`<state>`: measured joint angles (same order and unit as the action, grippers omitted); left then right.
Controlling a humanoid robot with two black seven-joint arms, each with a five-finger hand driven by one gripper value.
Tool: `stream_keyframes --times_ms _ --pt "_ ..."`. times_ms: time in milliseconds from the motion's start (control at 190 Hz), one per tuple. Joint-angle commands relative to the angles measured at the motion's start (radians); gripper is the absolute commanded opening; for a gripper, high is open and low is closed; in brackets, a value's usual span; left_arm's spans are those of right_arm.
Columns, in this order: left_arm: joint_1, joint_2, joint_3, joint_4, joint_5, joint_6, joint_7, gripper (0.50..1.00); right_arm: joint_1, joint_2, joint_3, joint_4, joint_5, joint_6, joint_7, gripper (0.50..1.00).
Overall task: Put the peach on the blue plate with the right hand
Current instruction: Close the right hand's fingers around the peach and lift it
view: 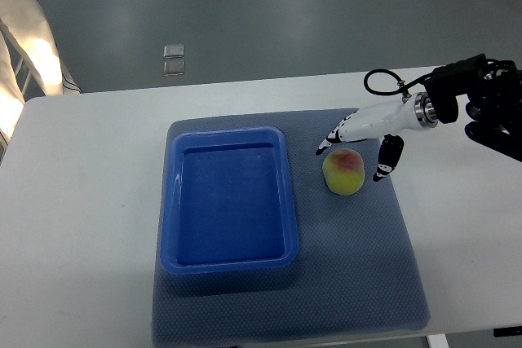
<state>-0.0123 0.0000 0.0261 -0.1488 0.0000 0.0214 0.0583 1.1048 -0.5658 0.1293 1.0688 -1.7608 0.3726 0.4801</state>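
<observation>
A yellow-green peach (344,172) with a red blush sits on the grey mat, just right of the blue plate (173,201), a deep rectangular tray with nothing in it. My right hand (352,160) reaches in from the right edge and hovers over the peach. Its fingers are spread, with white fingers (336,137) at the peach's far side and the black-tipped thumb (389,157) to its right. The fingers do not close on the fruit. The left arm does not show.
The grey mat (359,266) lies on a white table (81,201) and carries both tray and peach. The black forearm and a looped cable (383,79) stand at the right. Grey floor lies beyond the table's far edge.
</observation>
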Motion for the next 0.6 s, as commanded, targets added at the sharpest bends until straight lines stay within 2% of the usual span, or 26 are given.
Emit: stream_keyframes --times_ms 0,594 --pt "0.0 0.0 0.0 0.0 0.0 0.0 0.0 1.0 -0.019 0.001 0.001 -0.003 0.0 -0.012 0.0 0.926" --pt "0.0 0.0 -0.002 0.0 0.0 0.0 0.0 1.0 -0.102 0.066 0.004 -0.073 0.0 -0.113 -0.023 0.926"
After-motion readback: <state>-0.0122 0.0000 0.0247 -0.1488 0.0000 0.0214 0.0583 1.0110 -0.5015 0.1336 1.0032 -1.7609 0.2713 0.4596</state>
